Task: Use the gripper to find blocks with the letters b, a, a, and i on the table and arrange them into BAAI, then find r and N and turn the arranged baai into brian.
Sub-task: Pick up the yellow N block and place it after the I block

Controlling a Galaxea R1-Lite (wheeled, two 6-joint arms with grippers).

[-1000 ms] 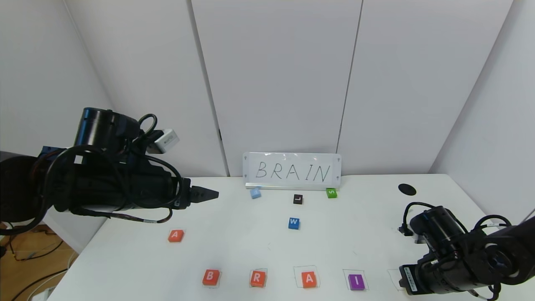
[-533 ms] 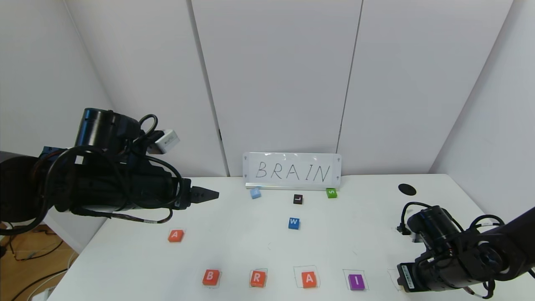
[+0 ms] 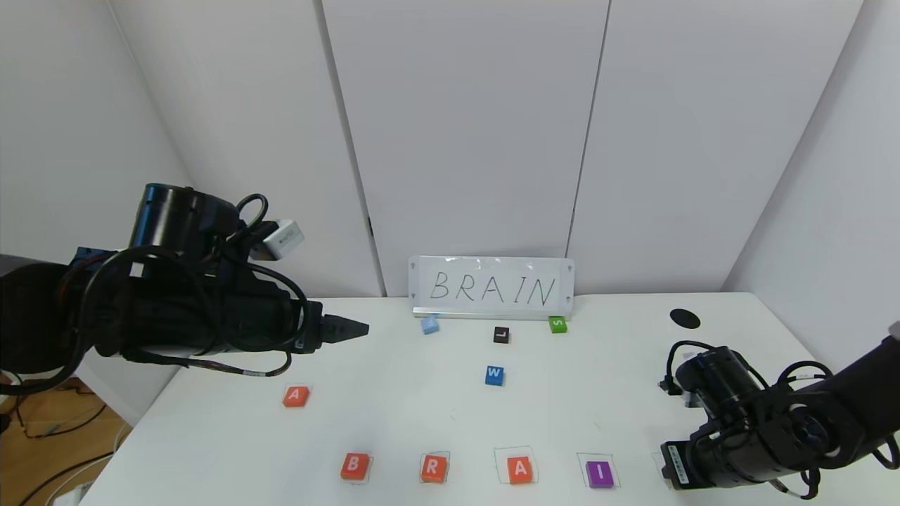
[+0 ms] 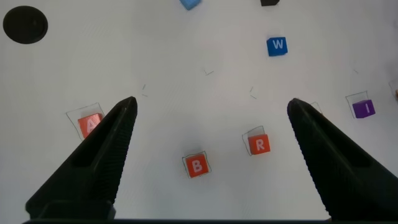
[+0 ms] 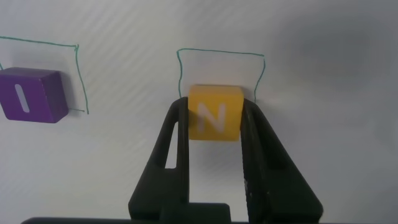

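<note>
one n tile [image 5: 215,112] sits clamped in right pincer [image 5: 214,127] (seemingly over outline).

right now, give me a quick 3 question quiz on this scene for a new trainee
1. True or false: the right gripper is shut on the N.
2. Which tile lies inside a drawn square next to the empty square: A) B tile, B) purple I, C) blue W?
3. Fill in: the spare orange A lies on the table apart from the row, nearest the ___ gripper.

Key: 1 true; 2 B; 3 left.
</note>
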